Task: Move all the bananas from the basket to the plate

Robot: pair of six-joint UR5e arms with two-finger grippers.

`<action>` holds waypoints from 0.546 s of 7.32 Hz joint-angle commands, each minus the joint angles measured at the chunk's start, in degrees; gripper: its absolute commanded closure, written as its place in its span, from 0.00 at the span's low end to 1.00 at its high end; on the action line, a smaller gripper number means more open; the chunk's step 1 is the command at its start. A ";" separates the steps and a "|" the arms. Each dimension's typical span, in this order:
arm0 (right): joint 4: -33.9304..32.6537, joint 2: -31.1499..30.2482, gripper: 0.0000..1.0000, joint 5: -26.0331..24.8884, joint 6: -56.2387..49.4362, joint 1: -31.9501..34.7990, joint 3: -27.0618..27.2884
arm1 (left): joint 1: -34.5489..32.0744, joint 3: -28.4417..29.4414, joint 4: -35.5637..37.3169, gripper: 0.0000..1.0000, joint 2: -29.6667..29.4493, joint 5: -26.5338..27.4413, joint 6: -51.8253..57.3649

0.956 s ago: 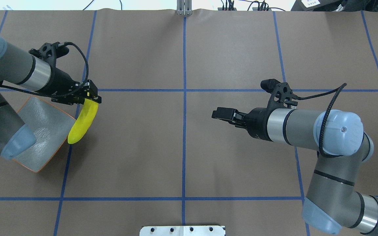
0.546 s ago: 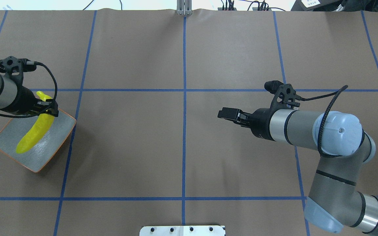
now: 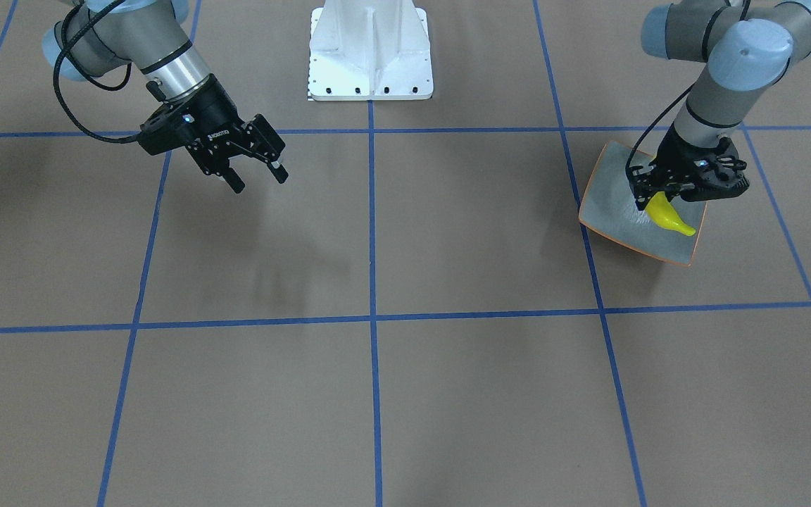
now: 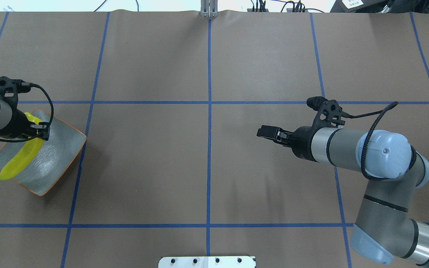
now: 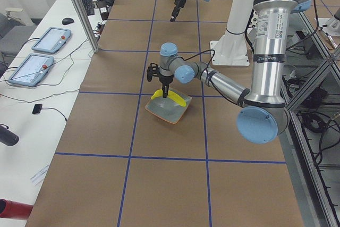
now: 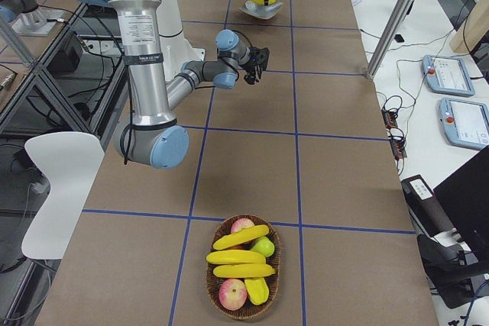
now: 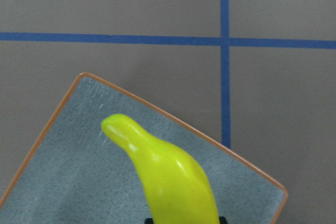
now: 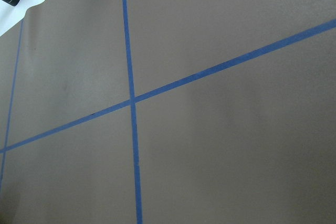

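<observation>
Overhead exterior view: a banana [image 4: 18, 163] is gripped near its middle by the left gripper [image 4: 37, 133], over the plate [image 4: 63, 147] at the table's 9 o'clock. Whether its low end touches the dish cannot be told. The placing step is judged to be in hand; a short lowering and release are called for next. The right gripper [image 3: 259, 179] is held wide and empty, toward 3 o'clock. Further bananas [image 6: 241, 238] are left in the basket [image 6: 208, 280], far out at 3 o'clock.

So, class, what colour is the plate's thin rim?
Orange, on the plate; clearest in left wrist view.
</observation>
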 commanded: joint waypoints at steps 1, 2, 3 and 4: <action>0.12 0.15 0.00 -0.05 0.12 -0.03 -0.57 | 0.16 2.08 0.01 1.00 -0.56 0.43 0.01; 0.21 0.15 0.00 -0.05 0.20 -0.12 -0.66 | 0.16 2.87 0.01 1.00 -1.18 0.43 0.01; 0.21 0.23 0.00 -0.05 0.29 -0.12 -0.75 | 0.16 3.14 0.01 1.00 -1.44 0.43 0.01; 0.21 0.23 0.00 -0.05 0.29 -0.12 -0.92 | 0.16 3.75 0.01 1.00 -1.45 0.52 0.10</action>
